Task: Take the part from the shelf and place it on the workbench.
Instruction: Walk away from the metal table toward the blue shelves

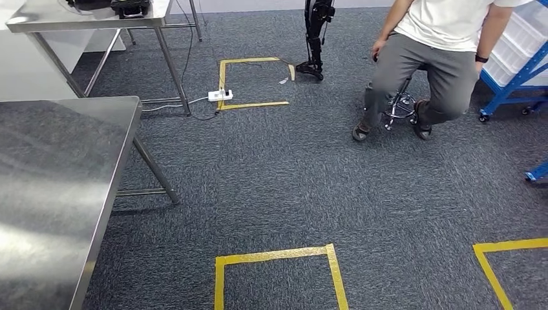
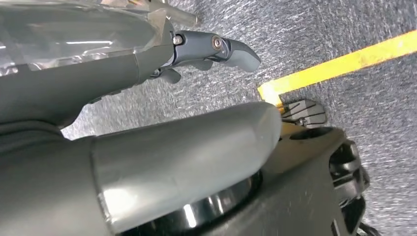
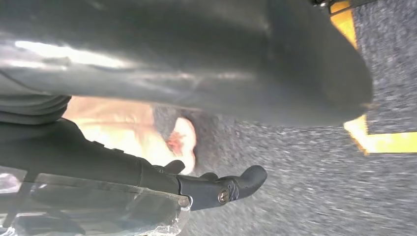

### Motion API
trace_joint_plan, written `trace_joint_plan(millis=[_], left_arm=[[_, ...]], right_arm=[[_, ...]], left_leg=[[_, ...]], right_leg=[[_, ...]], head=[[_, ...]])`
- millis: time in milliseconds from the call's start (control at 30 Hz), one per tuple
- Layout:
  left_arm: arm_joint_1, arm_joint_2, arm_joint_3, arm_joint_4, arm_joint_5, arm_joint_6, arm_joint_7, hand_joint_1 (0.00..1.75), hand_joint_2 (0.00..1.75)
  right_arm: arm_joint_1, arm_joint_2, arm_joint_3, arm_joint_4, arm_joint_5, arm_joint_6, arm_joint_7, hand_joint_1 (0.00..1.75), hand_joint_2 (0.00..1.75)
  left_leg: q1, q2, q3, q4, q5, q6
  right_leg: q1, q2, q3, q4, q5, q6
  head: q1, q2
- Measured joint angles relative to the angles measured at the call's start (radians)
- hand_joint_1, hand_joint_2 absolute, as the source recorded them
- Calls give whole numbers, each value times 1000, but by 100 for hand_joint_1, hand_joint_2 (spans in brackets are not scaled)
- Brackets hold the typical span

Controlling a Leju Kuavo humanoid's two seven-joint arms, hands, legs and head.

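Observation:
The steel workbench (image 1: 58, 194) fills the left side of the head view, and its top is bare. A blue shelf (image 1: 517, 71) with white bins stands at the far right edge. My left hand (image 2: 123, 83) hangs over the grey carpet, its fingers (image 2: 231, 49) stretched out apart from the thumb (image 2: 196, 142), with nothing between them. My right hand (image 3: 98, 157) hangs the same way, its fingers (image 3: 226, 187) straight and holding nothing. A blurred pale orange shape (image 3: 123, 128) lies beyond the right hand's fingers; I cannot tell what it is.
A person (image 1: 426, 58) sits on a wheeled stool to the left of the shelf. A second steel table (image 1: 90, 16) stands at the back left, with a power strip (image 1: 220, 95) and cables on the floor beside it. Yellow tape squares (image 1: 278, 258) mark the carpet.

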Motion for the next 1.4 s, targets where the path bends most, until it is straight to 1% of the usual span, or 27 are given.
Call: trace_joint_plan(millis=[33, 100, 133, 200, 267, 333, 433, 467, 500, 533, 567, 633, 667, 733, 800, 833, 867, 933, 1000, 1033, 1067, 1100, 1167, 1233, 1300, 1333, 1400], left_arm=[[0, 0, 0, 0, -2, 0, -1, 0, 0], [-1, -1, -1, 0, -4, -1, -3, 0, 0], [-1, -1, -1, 0, -4, -1, -4, 0, 0], [-2, 0, -1, 0, -5, -1, -6, 0, 0], [-4, 0, -1, 0, -6, -1, -7, 0, 0], [-6, -1, -2, 0, -6, -1, -7, 0, 0], [-5, -2, -4, 0, -11, -1, -8, 0, 0], [-4, -1, -4, 0, -13, -1, -8, 0, 0], [-3, -1, -4, 0, -14, -1, -8, 0, 0], [-2, -1, -5, 0, -15, -1, -8, 0, 0], [-2, -1, -5, 0, -15, -1, -8, 0, 0], [-3, -1, -5, 0, -16, -1, -8, 0, 0], [-3, 0, -5, 0, -17, -1, -8, 0, 0], [-3, 1, -6, 0, -17, -1, -8, 0, 0], [-4, 1, -6, 0, -18, -1, -8, 0, 0], [-5, 0, -6, 0, -18, -1, -8, 0, 0], [-5, -1, -6, 0, -18, -1, -8, 0, 0], [-4, -2, -6, 0, -18, -1, -8, 0, 0], [-2, -1, -6, 0, -18, -2, -8, 0, 0], [-1, -1, -6, 0, -18, -3, -8, 0, 0], [-2, -1, -6, 0, -18, -4, -8, 0, 0], [-2, -2, -6, 0, -18, -6, -8, 0, 0], [-2, -2, -6, 0, -17, -7, -8, 0, 0], [-4, -1, -6, 0, -17, -6, -8, 0, 0], [-6, -1, -6, 0, -16, -6, -8, 0, 0], [-6, -1, -6, 0, -16, -6, -8, 0, 0], [-6, -2, -6, 0, -16, -6, -8, 0, 0]], right_arm=[[1, 0, 0, 0, -2, 0, 0, 0, 0], [2, -2, 0, 0, -5, -1, -1, 0, 0], [1, -2, 0, 0, -5, -1, -2, 0, 0], [-1, -2, -1, 0, -6, -1, -3, 0, 0], [-1, -2, -1, 0, -6, -2, -3, 0, 0], [0, -2, -1, 0, -7, -2, -3, 0, 0], [-2, -2, -1, 0, -8, -3, -2, 0, 0], [-2, -2, -1, 0, -9, -3, -2, 0, 0], [-1, -2, -1, 0, -9, -3, -1, 0, 0], [1, -2, -2, 0, -9, -4, -1, 0, 0], [1, -2, -2, 0, -9, -4, -1, 0, 0], [1, -1, -2, 0, -9, -5, -1, 0, 0], [1, 1, -2, 0, -9, -6, -1, 0, 0], [0, 3, -2, 0, -10, -9, -1, 0, 0], [2, 4, -2, 0, -10, -11, -1, 0, 0], [2, 4, -2, 0, -10, -12, -1, 0, 0], [2, 4, -2, 0, -10, -12, -1, 0, 0], [0, 3, -2, 0, -10, -12, -1, 0, 0], [1, 2, -2, 0, -10, -12, -1, 0, 0], [3, 1, -2, 0, -10, -12, -1, 0, 0], [4, 1, -3, 0, -10, -12, 0, 0, 0], [4, 0, -3, 0, -9, -12, 0, 0, 0], [2, -2, -3, 0, -9, -12, 0, 0, 0], [1, -2, -3, 0, -9, -11, 0, 0, 0], [2, -3, -3, 0, -9, -11, 2, 0, 0], [2, -4, -4, 0, -9, -11, 2, 0, 0], [1, -4, -4, 0, -9, -11, 3, 0, 0]], left_leg=[[0, 10, 0, 1, -1, -1], [2, 28, 0, 8, -6, -9], [0, 35, -1, 14, -11, -16], [-4, 47, -1, 24, -19, -30], [-2, 57, 0, 26, -22, -39], [5, 37, -9, 50, -44, -50], [10, -18, -84, 219, -147, -57], [10, -25, -113, 281, -172, -56], [10, -28, -129, 314, -177, -53], [10, -30, -128, 310, -162, -49], [10, -35, -107, 268, -131, -44], [9, -69, -38, 131, -64, -32], [7, -85, -14, 80, -46, -27], [0, -96, 0, 43, -38, -21], [-3, -74, 2, 31, -26, -13], [-3, -64, 3, 21, -18, -8], [-2, -51, 4, 12, -10, -2], [-3, -25, 1, 4, -4, 5], [-6, 2, -3, 5, -3, 6], [-6, 15, -4, 5, -3, 6], [-6, 26, -4, 6, -3, 5], [-6, 36, -3, 8, -5, 2], [-9, 53, -2, 15, -11, -8], [-12, 66, 1, 20, -17, -20], [-8, 74, 4, 24, -23, -31], [-4, 63, 2, 34, -33, -38], [5, 16, -30, 112, -88, -49]], right_leg=[[-5, -4, 14, -20, 13, 11], [-16, -33, 88, -156, 60, 33], [-17, -48, 124, -219, 79, 37], [-12, -62, 153, -277, 92, 28], [-9, -44, 148, -275, 95, 11], [-14, -30, 147, -276, 100, -2], [-10, -8, 141, -276, 108, -21], [-7, 2, 138, -276, 110, -25], [-3, 11, 136, -276, 111, -26], [-1, 22, 136, -276, 112, -28], [1, 33, 136, -276, 114, -28], [4, 53, 136, -275, 118, -25], [5, 61, 134, -275, 120, -21], [5, 75, 128, -275, 126, -12], [7, 84, 117, -275, 132, 0], [9, 73, 107, -263, 125, 2], [12, 55, 87, -230, 107, 0], [10, 15, 31, -110, 47, -6], [3, 2, -12, -6, 8, 1], [-1, -2, -8, 0, 8, 9], [-5, -8, 19, -39, 24, 20], [-9, -23, 63, -112, 47, 31], [-10, -60, 138, -244, 82, 36], [-3, -70, 156, -284, 90, 23], [-5, -51, 155, -287, 94, 9], [-9, -43, 156, -289, 97, 3], [-17, -24, 160, -291, 103, -12]], head=[[0, 0], [1, 0], [2, 0], [0, 0], [-3, 0], [-4, 0], [-6, 0], [-6, 0], [-6, 0], [-6, 0], [-6, 0], [-6, 0], [-6, 0], [-6, 0], [-6, 0], [-6, 0], [-3, 0], [2, 0], [5, 0], [5, 0], [5, 0], [5, 0], [5, 0], [4, 0], [2, 0], [2, 0], [-1, 0]])
